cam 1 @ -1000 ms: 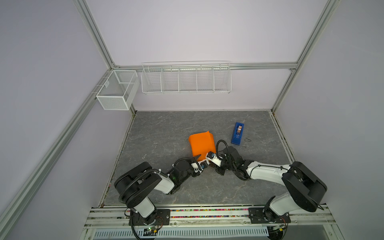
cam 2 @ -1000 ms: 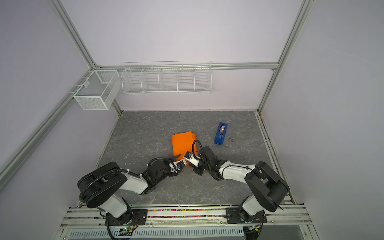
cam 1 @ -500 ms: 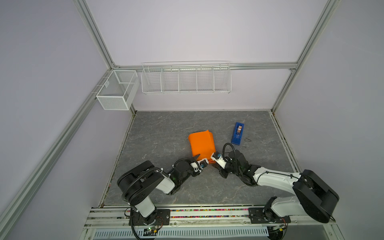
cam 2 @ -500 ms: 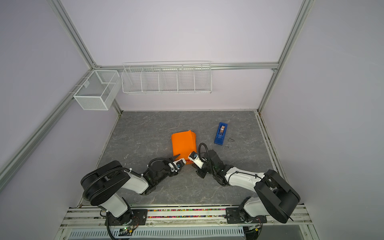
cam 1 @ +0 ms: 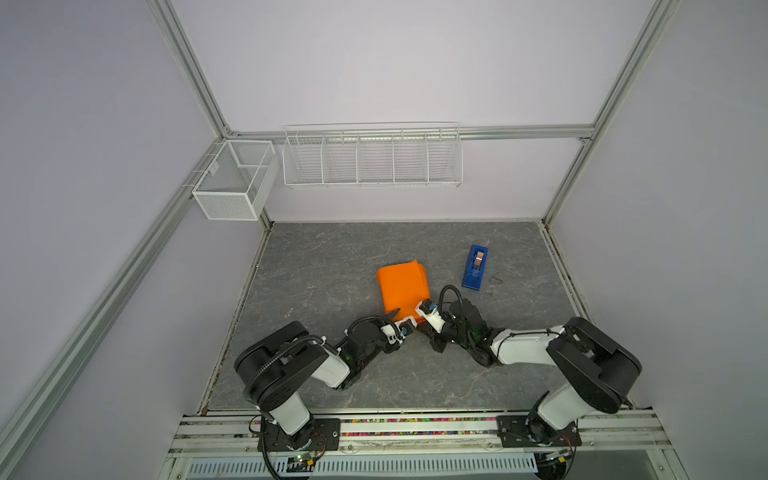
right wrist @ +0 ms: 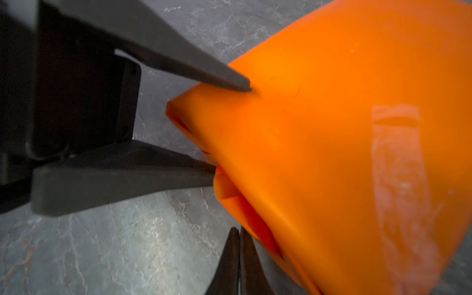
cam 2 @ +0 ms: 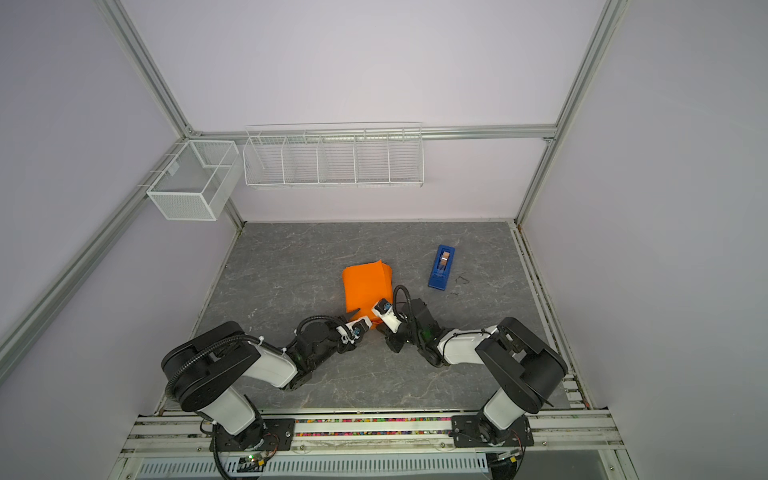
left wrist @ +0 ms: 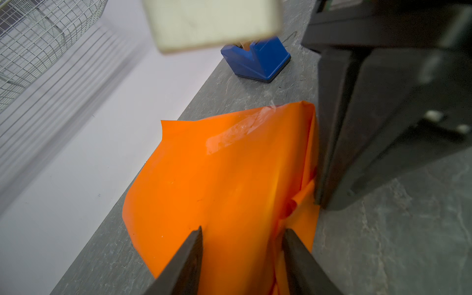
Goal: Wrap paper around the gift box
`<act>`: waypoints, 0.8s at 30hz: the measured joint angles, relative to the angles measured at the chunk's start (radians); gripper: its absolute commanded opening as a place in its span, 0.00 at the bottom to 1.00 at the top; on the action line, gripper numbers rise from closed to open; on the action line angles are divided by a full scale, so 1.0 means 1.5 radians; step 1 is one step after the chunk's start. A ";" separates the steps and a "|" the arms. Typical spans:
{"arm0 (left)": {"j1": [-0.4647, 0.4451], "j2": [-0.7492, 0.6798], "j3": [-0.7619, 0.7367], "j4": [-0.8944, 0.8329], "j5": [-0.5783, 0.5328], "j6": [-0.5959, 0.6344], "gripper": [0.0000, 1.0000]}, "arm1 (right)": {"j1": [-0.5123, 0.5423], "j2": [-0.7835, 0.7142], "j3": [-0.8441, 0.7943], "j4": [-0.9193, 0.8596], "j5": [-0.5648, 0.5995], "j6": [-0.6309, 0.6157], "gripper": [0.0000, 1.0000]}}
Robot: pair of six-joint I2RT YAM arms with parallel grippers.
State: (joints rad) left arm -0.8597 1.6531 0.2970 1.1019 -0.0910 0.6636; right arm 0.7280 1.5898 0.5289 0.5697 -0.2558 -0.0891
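Observation:
The orange paper (cam 1: 402, 291) (cam 2: 368, 286) is folded round a squarish parcel in mid-table; the gift box is hidden inside it. A clear tape strip (left wrist: 237, 132) (right wrist: 398, 166) lies across the top fold. My left gripper (cam 1: 404, 318) (cam 2: 361, 318) (left wrist: 242, 229) (right wrist: 232, 131) is open at the parcel's near end. One of its fingers (right wrist: 204, 74) rests on the top sheet and the other touches the loose end folds. My right gripper (cam 1: 420, 323) (cam 2: 380, 326) (right wrist: 238, 229) is shut on nothing, just beside the parcel's near right corner.
A blue tape dispenser (cam 1: 475, 267) (cam 2: 441, 267) (left wrist: 255, 61) stands to the right of the parcel. A long wire rack (cam 1: 372, 158) and a mesh basket (cam 1: 237, 178) hang on the walls. Both arms lie low, and their wrists almost meet at the parcel.
My right gripper's jaws have closed and its arm has shifted, with the tips still by the parcel's near corner. The left jaws have narrowed slightly. The parcel has not moved.

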 measured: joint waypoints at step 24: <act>0.000 0.000 0.000 -0.001 -0.004 -0.003 0.47 | -0.030 -0.058 0.033 -0.062 -0.055 0.015 0.09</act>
State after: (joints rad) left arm -0.8597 1.6531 0.2970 1.1004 -0.0975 0.6590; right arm 0.6834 1.5032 0.5789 0.4767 -0.3389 -0.0662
